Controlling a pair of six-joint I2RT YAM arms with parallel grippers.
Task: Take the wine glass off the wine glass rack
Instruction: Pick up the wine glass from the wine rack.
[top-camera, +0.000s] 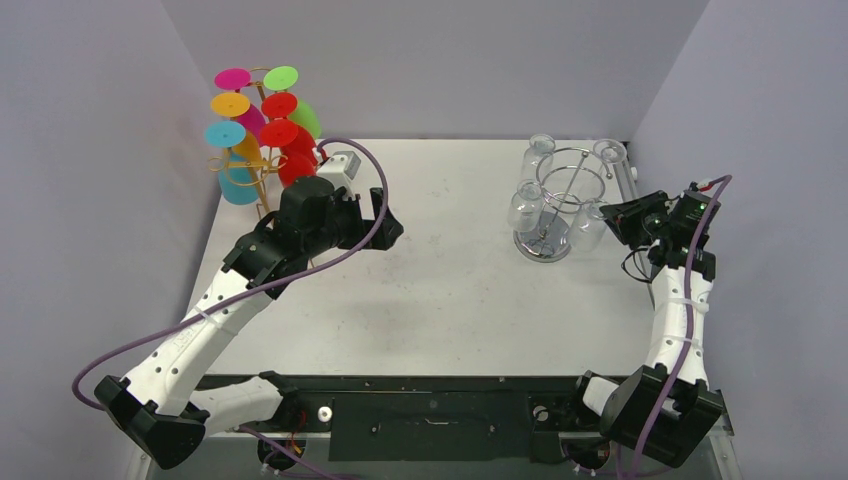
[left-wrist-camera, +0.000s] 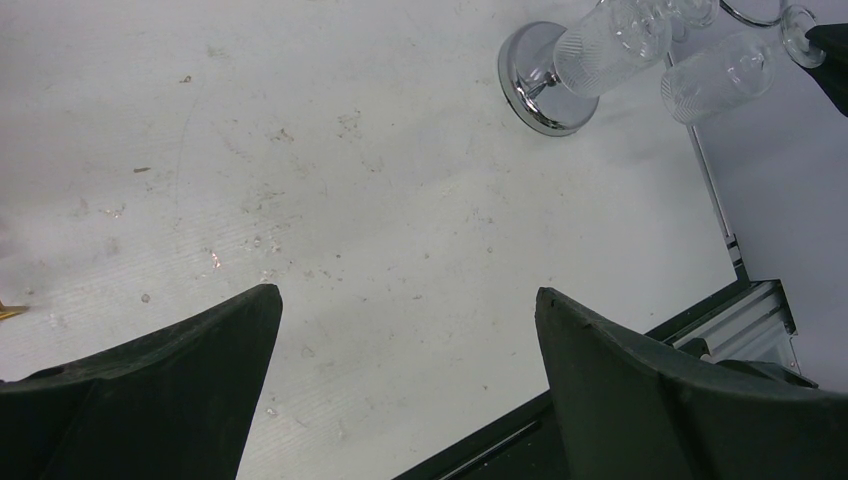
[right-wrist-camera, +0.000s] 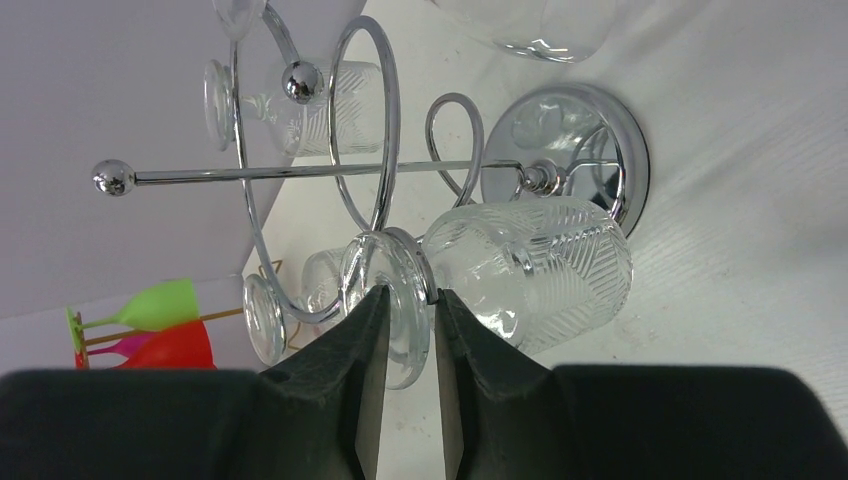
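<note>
A chrome wine glass rack (top-camera: 565, 190) stands at the back right of the table, with clear wine glasses hanging bowl-down from its ring. My right gripper (top-camera: 612, 222) is at the rack's right side. In the right wrist view my right gripper (right-wrist-camera: 407, 292) is closed narrowly on the round foot of one ribbed wine glass (right-wrist-camera: 530, 265), which still hangs in the rack's wire loop (right-wrist-camera: 360, 120). My left gripper (top-camera: 390, 225) hovers over the table's left middle. It shows wide open and holds nothing in the left wrist view (left-wrist-camera: 405, 295).
A gold rack of coloured plastic glasses (top-camera: 255, 130) stands at the back left, close behind my left arm. Other clear glasses (top-camera: 537, 155) hang on the chrome rack. Its round base (left-wrist-camera: 540, 85) sits near the table's right edge (top-camera: 628, 180). Grey walls close in both sides.
</note>
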